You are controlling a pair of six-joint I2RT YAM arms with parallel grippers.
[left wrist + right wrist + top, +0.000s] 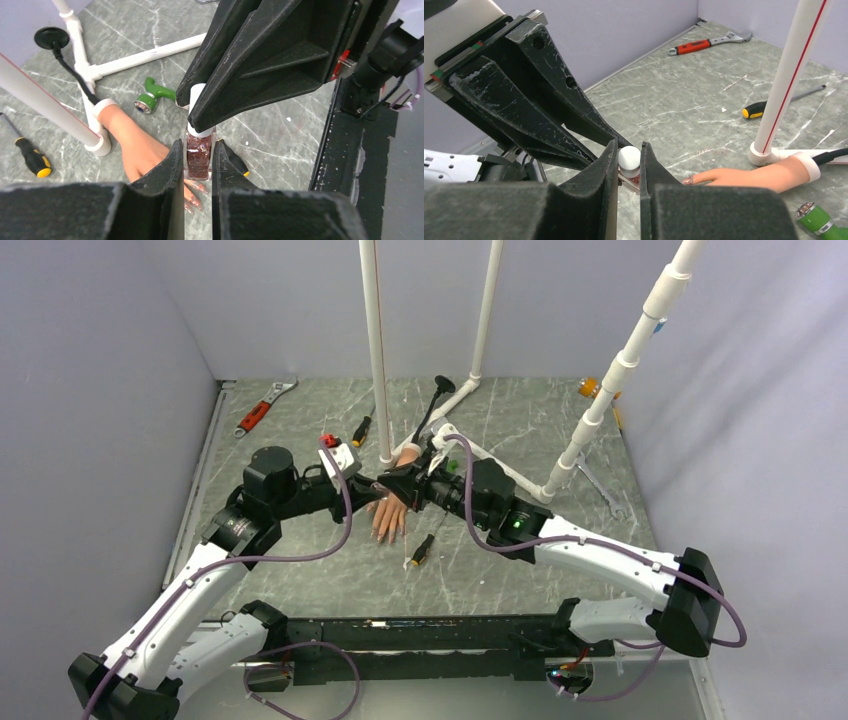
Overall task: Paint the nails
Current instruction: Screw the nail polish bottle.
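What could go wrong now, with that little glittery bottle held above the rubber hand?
The nail polish bottle, pinched only by its sides in the left end effector, might twist or slip while the right end effector grips its white cap. Any spill would probably land on the mannequin hand beneath.

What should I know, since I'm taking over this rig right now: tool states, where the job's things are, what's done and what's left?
Tools: left tool shut on the glittery red polish bottle; right tool shut on its white cap, which sits on the bottle.
Things: bottle held over the mannequin hand, which lies on the table, fingers toward the arm bases.
Done: the nails in view seem to carry reddish glitter; not all five show.
Left: probably check every nail, paint any bare one, then set the capped bottle down.
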